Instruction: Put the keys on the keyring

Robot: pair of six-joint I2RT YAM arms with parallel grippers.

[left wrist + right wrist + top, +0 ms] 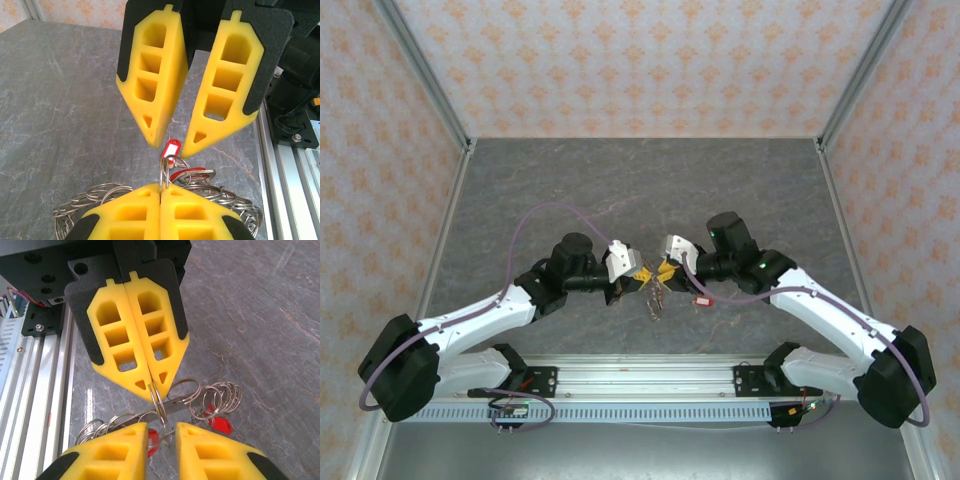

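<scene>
At left tool (161,190) tips | keyring (163,172) upright, edge-on | pinched

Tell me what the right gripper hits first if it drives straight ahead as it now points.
Most likely the thin grey metal ring pinched in the left gripper's shut yellow tips, straight ahead; depth unclear.

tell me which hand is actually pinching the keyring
The left hand: its yellow fingers are pressed together on the keyring, while the right hand has its fingers standing apart with a clear gap between them.
</scene>
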